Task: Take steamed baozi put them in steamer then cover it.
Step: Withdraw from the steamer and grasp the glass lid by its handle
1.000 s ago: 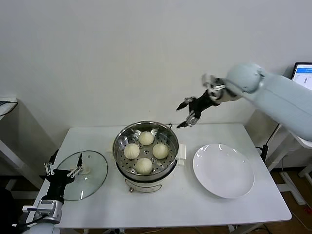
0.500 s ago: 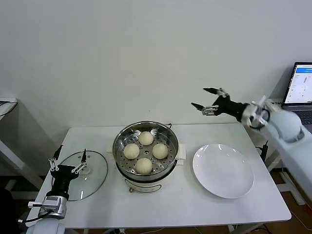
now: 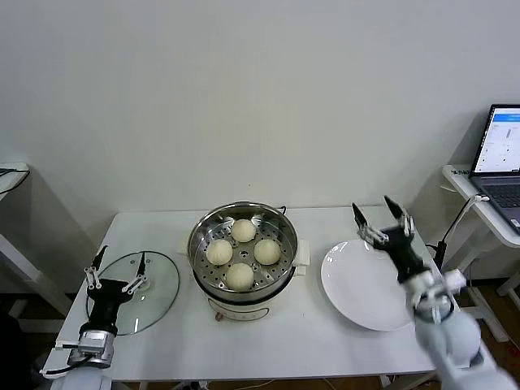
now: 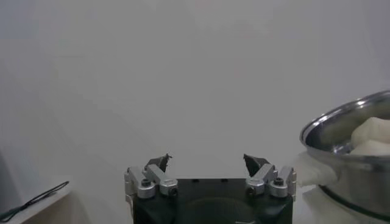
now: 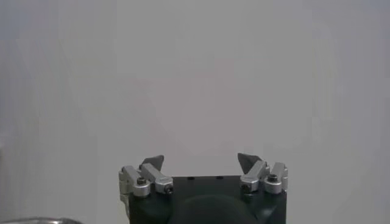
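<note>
The steamer (image 3: 244,280) stands at the table's middle, uncovered, its rim also in the left wrist view (image 4: 347,131). Four steamed baozi lie on its perforated tray: one at the back (image 3: 244,230), one at the left (image 3: 218,252), one at the right (image 3: 267,251), one at the front (image 3: 240,277). The clear glass lid (image 3: 158,292) lies flat on the table left of the steamer. My left gripper (image 3: 115,269) is open and empty, fingers pointing level toward the wall, over the lid's near left part. My right gripper (image 3: 379,217) is open and empty, fingers pointing about level toward the wall, over the white plate (image 3: 366,296).
The white plate lies empty on the table right of the steamer. A laptop (image 3: 504,158) sits on a side stand at the far right. A white wall is behind the table. Both wrist views face that wall.
My right arm has swung to the right, over the plate, its gripper still open. My left gripper has shifted slightly by the lid.
</note>
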### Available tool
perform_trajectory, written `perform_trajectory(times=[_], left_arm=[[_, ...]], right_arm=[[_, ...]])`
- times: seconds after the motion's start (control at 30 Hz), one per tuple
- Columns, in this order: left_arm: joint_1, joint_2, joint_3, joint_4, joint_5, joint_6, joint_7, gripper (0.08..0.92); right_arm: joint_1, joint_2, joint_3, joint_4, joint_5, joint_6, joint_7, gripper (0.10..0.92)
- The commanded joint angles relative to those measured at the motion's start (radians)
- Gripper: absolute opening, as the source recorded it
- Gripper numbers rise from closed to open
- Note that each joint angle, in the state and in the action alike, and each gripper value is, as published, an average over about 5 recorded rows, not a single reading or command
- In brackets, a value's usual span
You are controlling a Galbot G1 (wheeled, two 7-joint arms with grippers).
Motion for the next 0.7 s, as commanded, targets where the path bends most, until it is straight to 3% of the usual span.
perform_trajectory(times=[0.03, 0.33, 0.7], left_arm=[[-0.002, 0.028, -0.016, 0.184, 0.538, -0.202, -0.125, 0.823], [-0.034, 0.075, -0.091, 0.434, 1.128, -0.325, -0.365, 0.823], [-0.076, 0.1, -0.12, 0.53, 1.289, -0.333, -0.425, 0.823]], right_arm=[[-0.247, 0.274, 0.099, 0.058, -0.07, 0.166, 0.125, 0.823], [-0.211, 0.292, 0.075, 0.018, -0.087, 0.166, 0.122, 0.823], [-0.199, 0.304, 0.065, -0.004, -0.098, 0.168, 0.118, 0.823]])
